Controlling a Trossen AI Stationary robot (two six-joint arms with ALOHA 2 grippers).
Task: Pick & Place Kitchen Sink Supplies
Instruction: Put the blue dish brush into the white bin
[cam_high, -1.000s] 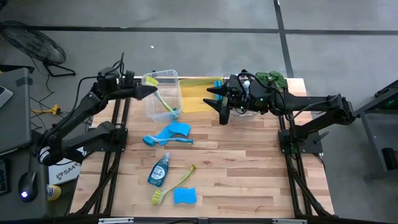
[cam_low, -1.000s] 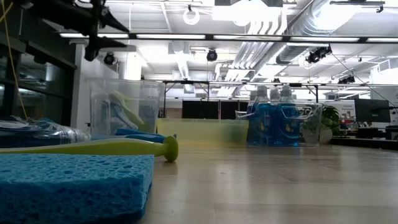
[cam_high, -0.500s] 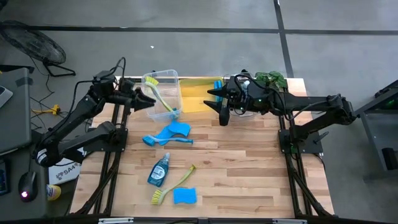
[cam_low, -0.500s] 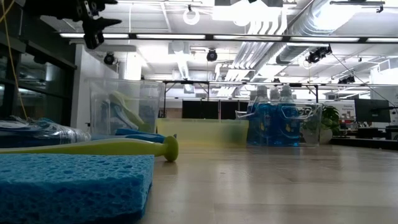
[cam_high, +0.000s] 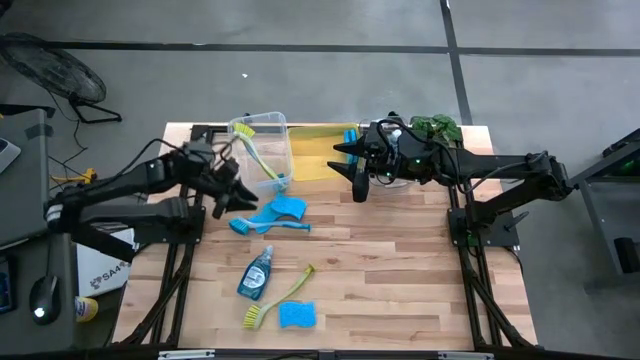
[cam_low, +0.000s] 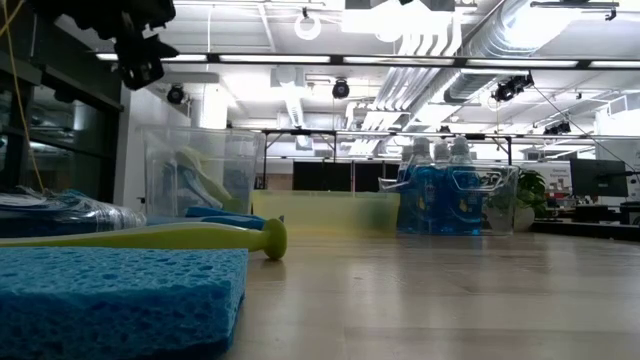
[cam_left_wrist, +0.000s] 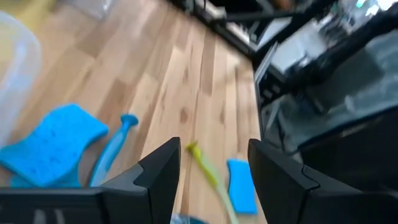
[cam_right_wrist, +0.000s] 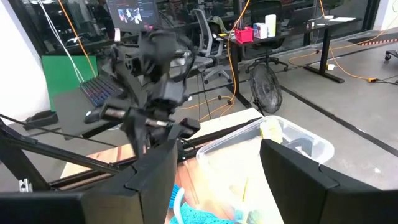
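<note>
Left gripper (cam_high: 232, 192), jaws parted and empty, above table (cam_high: 400, 270) beside clear bin (cam_high: 262, 150) holding one yellow-green brush (cam_high: 258, 150). Loose items on the table: three sponges (cam_high: 280, 209) (cam_high: 297, 315), blue brush (cam_high: 268, 226), soap bottle (cam_high: 254, 273), second yellow-green brush (cam_high: 279, 299). Right gripper (cam_high: 356, 168), jaws wide and empty, over yellow bin (cam_high: 318, 158)

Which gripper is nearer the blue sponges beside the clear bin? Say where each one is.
Left. The left gripper hovers open just beside the blue sponges, on its left-arm side. The right gripper waits open farther off, over the yellow bin.
</note>
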